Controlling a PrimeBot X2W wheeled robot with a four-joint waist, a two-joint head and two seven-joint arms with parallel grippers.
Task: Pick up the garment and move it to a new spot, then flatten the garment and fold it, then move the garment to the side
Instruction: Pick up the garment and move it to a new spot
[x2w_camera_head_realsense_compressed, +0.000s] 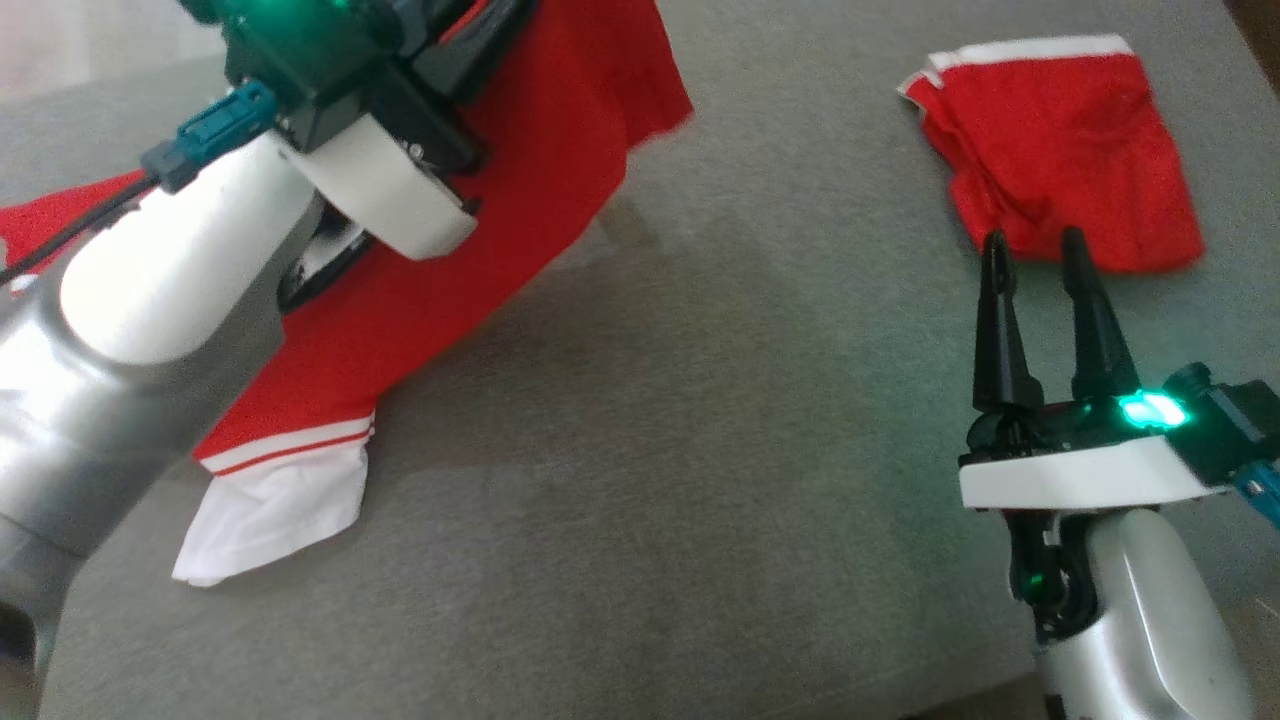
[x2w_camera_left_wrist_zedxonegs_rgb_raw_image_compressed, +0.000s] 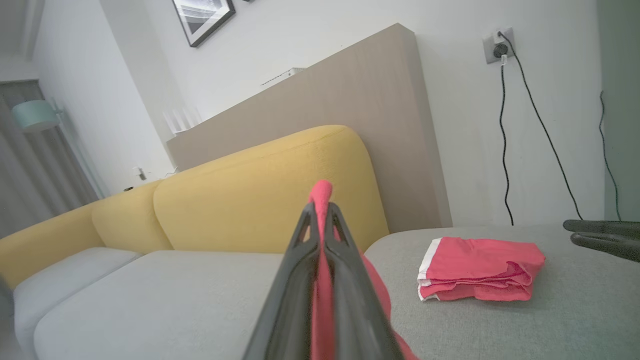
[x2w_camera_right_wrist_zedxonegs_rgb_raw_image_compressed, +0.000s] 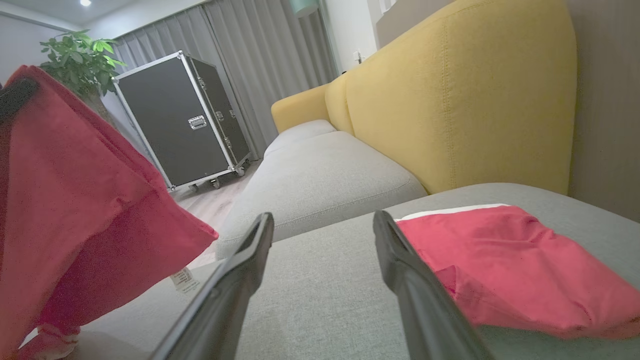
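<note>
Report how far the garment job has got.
Done: the left hand is shut on the red garment. In hand: the lift; it hangs raised, its white-trimmed end on the grey cushion. Left: moving it, flattening, folding, setting it aside. The right hand is open and empty beside a folded red cloth.

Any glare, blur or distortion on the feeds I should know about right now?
Head view: left forearm glares white, green lamp behind the right pincer blooms. Left wrist view: wide-angle lens tilts the wall; left pincer, shut on the garment, looks soft. Right wrist view: garment blurs at left.
</note>
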